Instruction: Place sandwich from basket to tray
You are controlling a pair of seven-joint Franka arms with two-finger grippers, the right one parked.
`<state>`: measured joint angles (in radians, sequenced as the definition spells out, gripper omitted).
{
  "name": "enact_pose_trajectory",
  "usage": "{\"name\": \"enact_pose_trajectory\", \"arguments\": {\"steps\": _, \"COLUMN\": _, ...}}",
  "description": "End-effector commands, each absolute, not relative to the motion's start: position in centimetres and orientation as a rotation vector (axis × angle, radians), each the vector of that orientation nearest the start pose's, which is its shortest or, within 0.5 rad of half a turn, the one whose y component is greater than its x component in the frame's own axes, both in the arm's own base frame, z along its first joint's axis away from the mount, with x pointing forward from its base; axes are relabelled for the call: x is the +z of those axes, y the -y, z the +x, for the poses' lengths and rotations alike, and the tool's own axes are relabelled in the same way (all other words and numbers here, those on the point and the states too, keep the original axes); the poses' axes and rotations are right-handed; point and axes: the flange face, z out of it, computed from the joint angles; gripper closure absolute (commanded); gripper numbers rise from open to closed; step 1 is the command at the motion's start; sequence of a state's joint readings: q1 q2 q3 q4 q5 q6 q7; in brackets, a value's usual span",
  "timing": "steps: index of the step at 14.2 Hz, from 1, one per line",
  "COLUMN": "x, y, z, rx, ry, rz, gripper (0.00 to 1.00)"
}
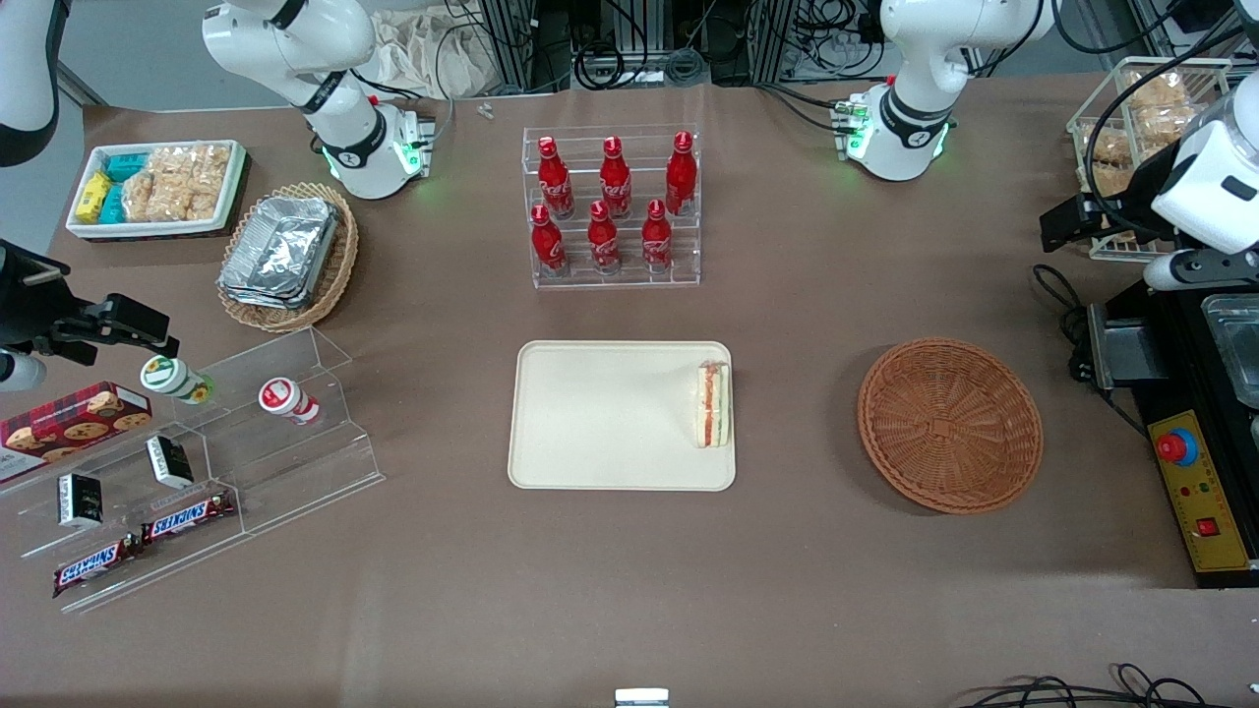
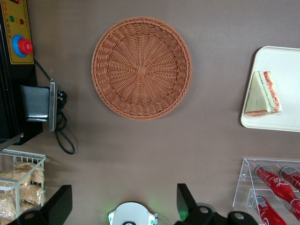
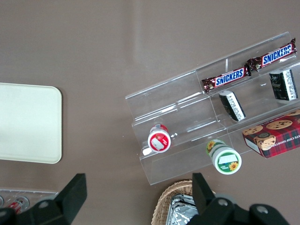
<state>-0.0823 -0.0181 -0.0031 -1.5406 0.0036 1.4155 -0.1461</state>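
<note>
**A:** Front view first. Where is the sandwich (image 1: 713,404)?

**B:** On the tray (image 1: 590,423), lying at the tray's edge nearest the basket (image 1: 949,425). The basket holds nothing. I judge the placing done; what remains is at most parking the arm.

**A:** And the gripper (image 1: 1072,224)?

**B:** High at the working arm's end of the table, well apart from both tray and basket. That view doesn't settle how it stands.

**A:** The left wrist view, then.

**B:** The gripper (image 2: 124,201) shows its two dark fingers (image 2: 58,204) spread wide with nothing between them, so it is released and carries nothing. Below it lie the bare basket (image 2: 141,68) and the tray (image 2: 286,61) with the sandwich (image 2: 263,93) on it, filling edge showing.

**A:** Anything in the way?

**B:** Not much. The rack of red bottles (image 1: 612,202) stands farther from the front camera than the tray, and a control box with a red button (image 1: 1195,492) sits just beside the basket. A cable (image 2: 63,136) trails near it.

**A:** The right wrist view?

**B:** The empty end of the tray (image 3: 28,122), the clear stand with Snickers bars (image 3: 248,68) and a cookie box (image 3: 274,136).
</note>
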Motion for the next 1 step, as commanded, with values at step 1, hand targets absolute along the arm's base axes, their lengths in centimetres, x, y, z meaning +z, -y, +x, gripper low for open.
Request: {"name": "enact_pose_trajectory", "arguments": {"steps": 1, "x": 63.79, "y": 5.07, "z": 53.43, "rx": 0.146, "ry": 0.062, "rz": -3.132, "gripper": 0.0}}
